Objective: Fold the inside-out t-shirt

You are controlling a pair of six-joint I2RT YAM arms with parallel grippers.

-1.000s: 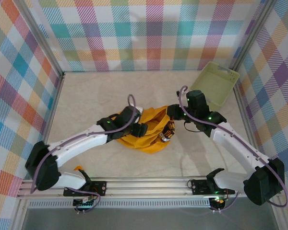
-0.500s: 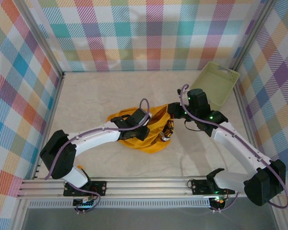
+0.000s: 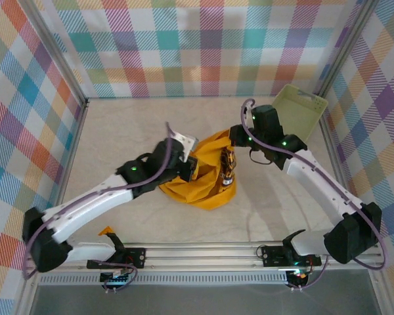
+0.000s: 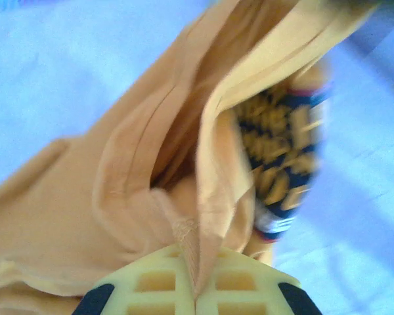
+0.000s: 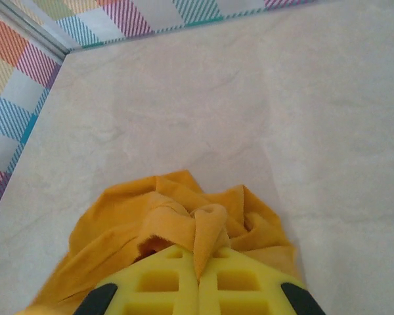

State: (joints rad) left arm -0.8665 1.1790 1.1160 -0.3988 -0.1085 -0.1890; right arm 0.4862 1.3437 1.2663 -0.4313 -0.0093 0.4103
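The left gripper (image 4: pixel 196 295), open a second ago, now pinches a fold of the inside-out t-shirt (image 3: pixel 207 190), bunched mid-way across the table (image 3: pixel 118 131); the right gripper (image 5: pixel 198 279) pinches it too, so spreading can likely begin

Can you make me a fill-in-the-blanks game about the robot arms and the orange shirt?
1. The left gripper and the right gripper are both ___ on the t-shirt.
2. The pale green basket sits in the far ___ corner of the table.
3. The t-shirt lies crumpled on the table, not inside the ___.

Missing words: shut; right; basket.
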